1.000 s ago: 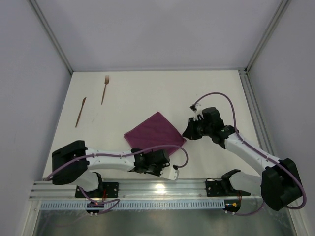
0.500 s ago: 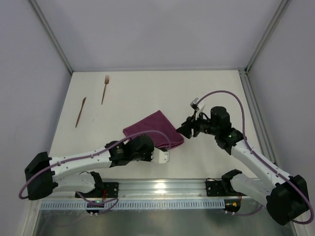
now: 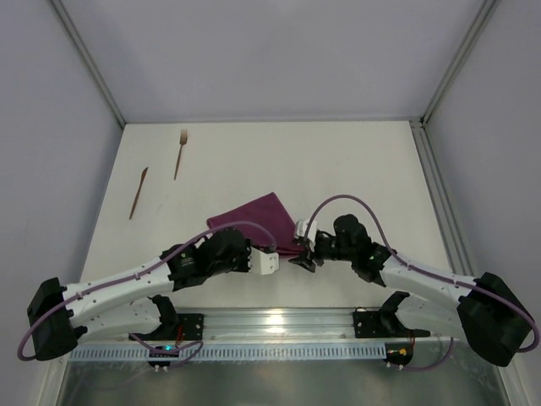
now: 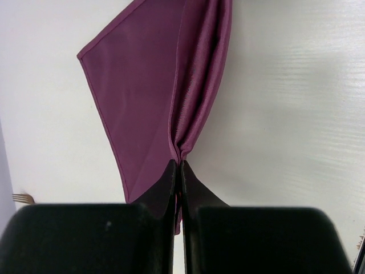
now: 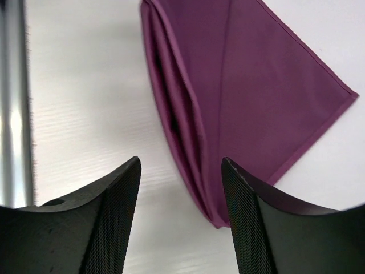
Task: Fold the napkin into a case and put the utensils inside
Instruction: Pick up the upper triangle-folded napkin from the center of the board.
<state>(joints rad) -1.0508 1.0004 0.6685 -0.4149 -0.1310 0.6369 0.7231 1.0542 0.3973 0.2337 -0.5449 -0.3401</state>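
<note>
Napkin, folded edge clamped in left claw; right claw spread, empty, over that edge.

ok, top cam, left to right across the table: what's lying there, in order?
In order: knife → fork → napkin. The left end effector and right end effector overlap the napkin's near edge, so they are not ordered.

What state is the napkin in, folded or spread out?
Folded: the napkin shows several stacked layers along one edge in both wrist views, and the left gripper pinches that layered edge.
</note>
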